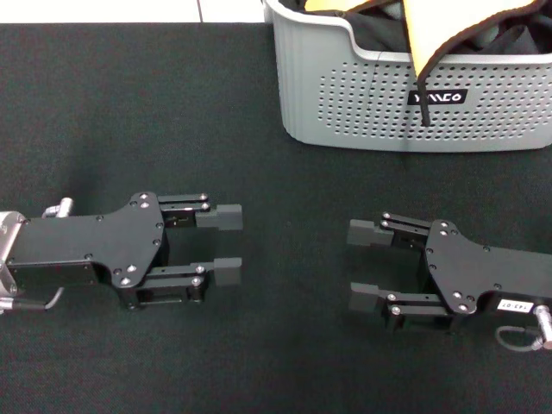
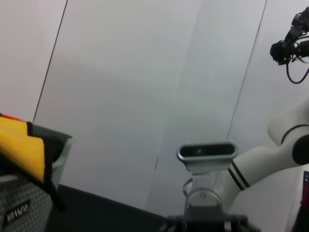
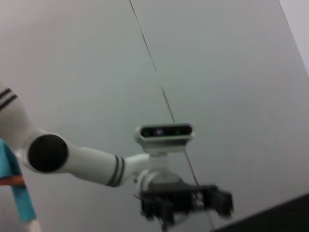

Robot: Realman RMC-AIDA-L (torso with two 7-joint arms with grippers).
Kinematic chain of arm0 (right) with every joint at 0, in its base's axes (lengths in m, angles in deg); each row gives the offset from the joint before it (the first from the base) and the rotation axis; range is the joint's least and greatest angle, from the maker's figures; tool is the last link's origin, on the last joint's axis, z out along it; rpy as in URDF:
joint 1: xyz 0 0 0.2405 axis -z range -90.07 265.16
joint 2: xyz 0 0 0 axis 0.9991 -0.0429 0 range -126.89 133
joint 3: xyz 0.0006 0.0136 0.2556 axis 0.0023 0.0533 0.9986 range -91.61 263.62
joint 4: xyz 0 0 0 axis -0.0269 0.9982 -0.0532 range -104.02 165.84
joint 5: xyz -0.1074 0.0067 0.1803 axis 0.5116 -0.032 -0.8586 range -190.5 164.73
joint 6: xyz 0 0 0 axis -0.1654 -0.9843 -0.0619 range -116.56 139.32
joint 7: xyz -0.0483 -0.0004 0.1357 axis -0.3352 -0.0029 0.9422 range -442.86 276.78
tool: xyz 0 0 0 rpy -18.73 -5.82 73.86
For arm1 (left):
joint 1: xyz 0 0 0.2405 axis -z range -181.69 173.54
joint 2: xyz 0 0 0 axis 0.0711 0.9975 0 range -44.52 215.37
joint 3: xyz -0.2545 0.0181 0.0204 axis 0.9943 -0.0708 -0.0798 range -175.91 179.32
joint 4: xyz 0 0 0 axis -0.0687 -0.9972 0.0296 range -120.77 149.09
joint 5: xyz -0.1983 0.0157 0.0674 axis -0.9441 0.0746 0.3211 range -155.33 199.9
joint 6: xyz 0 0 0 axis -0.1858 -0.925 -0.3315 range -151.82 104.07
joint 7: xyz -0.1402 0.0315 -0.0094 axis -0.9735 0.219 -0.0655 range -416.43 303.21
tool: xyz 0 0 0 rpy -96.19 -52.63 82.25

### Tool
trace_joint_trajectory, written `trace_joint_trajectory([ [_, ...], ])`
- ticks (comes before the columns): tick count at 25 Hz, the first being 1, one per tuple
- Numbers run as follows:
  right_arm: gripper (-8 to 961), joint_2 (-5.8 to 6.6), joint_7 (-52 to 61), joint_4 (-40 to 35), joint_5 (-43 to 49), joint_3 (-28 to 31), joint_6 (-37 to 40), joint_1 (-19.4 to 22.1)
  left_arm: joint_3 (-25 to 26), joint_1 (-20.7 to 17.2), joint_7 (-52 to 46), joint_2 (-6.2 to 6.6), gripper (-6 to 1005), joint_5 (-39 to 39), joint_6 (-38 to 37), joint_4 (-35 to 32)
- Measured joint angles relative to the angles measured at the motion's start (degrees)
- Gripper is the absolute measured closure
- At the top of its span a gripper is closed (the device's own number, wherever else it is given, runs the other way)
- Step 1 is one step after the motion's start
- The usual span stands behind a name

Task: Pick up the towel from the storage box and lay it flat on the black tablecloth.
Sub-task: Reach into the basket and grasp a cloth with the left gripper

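The towel, yellow-orange with a black border, hangs over the front rim of the light grey storage box at the far right of the head view. It also shows in the left wrist view, draped on the box. The black tablecloth covers the whole table. My left gripper lies low over the cloth at the near left, open and empty. My right gripper lies at the near right, open and empty, facing the left one.
Dark black clothing fills the box under the towel. A white wall or floor strip shows beyond the cloth's far edge. The right wrist view shows the left arm and its gripper against a grey wall.
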Motion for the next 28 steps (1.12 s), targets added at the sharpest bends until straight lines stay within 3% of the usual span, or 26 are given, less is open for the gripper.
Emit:
trace_joint_trajectory([
  [3, 173, 0.44, -0.8, 0.8, 0.0, 0.2, 2.4, 0.3, 3.0, 0.0, -1.3, -1.33, 370, -1.2, 0.1, -3.2],
  [7, 175, 1.16, -1.8, 1.4, -0.2, 2.3, 6.1, 2.2, 9.5, 0.9, -11.1, -5.52, 374, -2.3, 3.3, -14.6],
  [10, 176, 1.43, -2.8, 2.3, -0.2, 3.9, 6.7, 3.5, 9.1, 2.8, -19.9, -8.01, 379, -1.5, 9.5, -26.4],
  [14, 178, 1.34, -3.9, 2.8, -0.2, 4.7, 6.6, 5.4, 3.7, 6.5, -28.8, -7.89, 391, -2.1, 20.0, -35.7],
  [18, 179, 0.68, -5.5, 2.9, -0.3, 4.7, 6.7, 7.4, -1.3, 11.2, -34.2, -7.88, 402, 1.9, 31.0, -39.5],
  [28, 180, 0.19, -7.0, 5.1, -0.7, 5.6, 6.6, 8.9, -23.3, 21.1, -57.5, -8.08, 431, 29.1, 56.9, -43.1],
])
